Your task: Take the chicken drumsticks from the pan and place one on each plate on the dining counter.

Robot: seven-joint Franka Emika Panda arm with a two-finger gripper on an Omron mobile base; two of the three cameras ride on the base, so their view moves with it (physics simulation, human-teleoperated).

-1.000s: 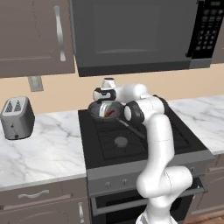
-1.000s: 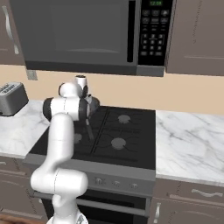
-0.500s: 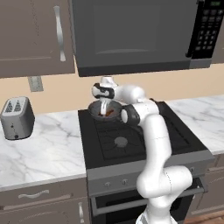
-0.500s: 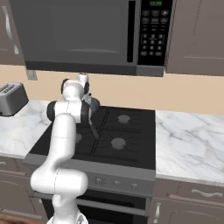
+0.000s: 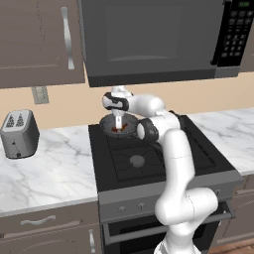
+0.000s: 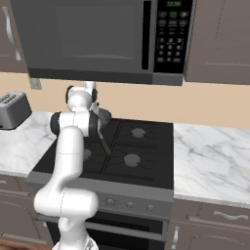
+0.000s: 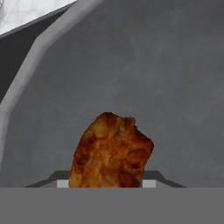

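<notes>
**Op:** I've got the arm reaching over the stove (image 5: pixel 149 154) to the back left burner, and the gripper (image 5: pixel 118 124) is down inside the pan (image 5: pixel 106 126). In the hand view the pan floor takes up most of what I see, with its pale rim curving along the left.

**Spotter:** Is the claw on anything?

**Op:** Yes. The jaws have closed in on a chicken drumstick (image 7: pixel 111 151), which sits right between the two tips at the bottom of the hand view. I read that as clamped on the meat, though only the very ends of the tips show either side of it.

**Spotter:** What worries you from here?

**Op:** Two things, in my judgement. The drumstick is lumpy and tapered, so the grip may sit on a bulge and let it twist or slide out as I lift. If it drops, it could land outside the pan on the stove. Also the gripper is low in a shallow pan, so a sideways pull before rising could catch the rim and shove the pan off its burner.

**Spotter:** What else is in the pan?

**Op:** From the left base view I see orange-brown inside it under the gripper, but I can't count pieces there. The hand view shows just this one.
</notes>
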